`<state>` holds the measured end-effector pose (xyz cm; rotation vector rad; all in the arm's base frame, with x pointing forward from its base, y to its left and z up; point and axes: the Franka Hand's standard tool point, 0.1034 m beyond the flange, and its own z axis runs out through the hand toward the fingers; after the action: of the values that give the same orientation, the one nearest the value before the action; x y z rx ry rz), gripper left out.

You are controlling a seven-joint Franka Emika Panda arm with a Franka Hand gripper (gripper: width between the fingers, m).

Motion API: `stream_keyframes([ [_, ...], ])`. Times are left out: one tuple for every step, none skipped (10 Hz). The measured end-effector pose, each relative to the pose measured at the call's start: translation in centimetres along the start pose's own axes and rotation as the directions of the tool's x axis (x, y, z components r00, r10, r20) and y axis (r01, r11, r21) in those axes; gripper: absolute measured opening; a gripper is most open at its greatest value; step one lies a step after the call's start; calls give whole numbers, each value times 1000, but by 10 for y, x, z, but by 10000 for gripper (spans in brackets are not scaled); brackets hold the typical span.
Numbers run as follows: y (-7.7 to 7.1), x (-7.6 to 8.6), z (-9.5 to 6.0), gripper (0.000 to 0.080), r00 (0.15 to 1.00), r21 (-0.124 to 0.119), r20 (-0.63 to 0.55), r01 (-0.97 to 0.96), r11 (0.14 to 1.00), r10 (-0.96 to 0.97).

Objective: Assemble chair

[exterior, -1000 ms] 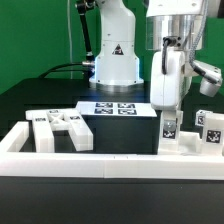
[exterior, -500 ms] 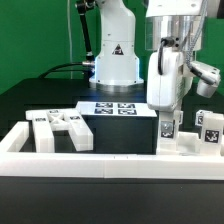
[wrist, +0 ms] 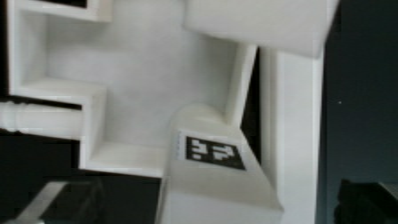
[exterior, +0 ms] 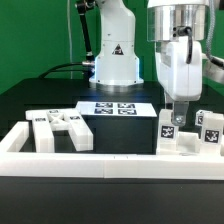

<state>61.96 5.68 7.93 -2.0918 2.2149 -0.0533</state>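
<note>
Of the chair, a small upright white part with a tag [exterior: 169,131] stands against the white rail [exterior: 110,160] at the exterior view's right, with another tagged block [exterior: 210,128] beside it. Several more white parts [exterior: 60,130] lie grouped at the left. My gripper [exterior: 180,117] hangs just above and slightly right of the upright part, open and holding nothing. In the wrist view the tagged white part [wrist: 214,150] lies between the gripper [wrist: 222,205] fingers, which stand wide with dark gaps on both sides. A larger white piece [wrist: 89,100] adjoins it.
The marker board [exterior: 115,107] lies on the black table in front of the robot base [exterior: 115,60]. Bare black table lies between the left group of parts and the right ones. White rails border the work area.
My gripper has opened and let go of the upright tagged part. The hand has risen. The part stays standing where it was.
</note>
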Motion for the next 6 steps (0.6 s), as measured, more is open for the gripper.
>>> stream_keyframes([
  [1,1,2,649,1000,-2,-2,2,1000,-2],
  [1,1,2,649,1000,-3,-2,2,1000,-2],
  [2,0,3,649,1000,-10,-6,30,1000,-30],
  [5,-2,7,649,993,-46,-11,118,992,-118],
  [5,-3,7,649,991,-45,-11,131,990,-132],
  [6,-4,7,649,986,-46,-9,163,985,-164],
])
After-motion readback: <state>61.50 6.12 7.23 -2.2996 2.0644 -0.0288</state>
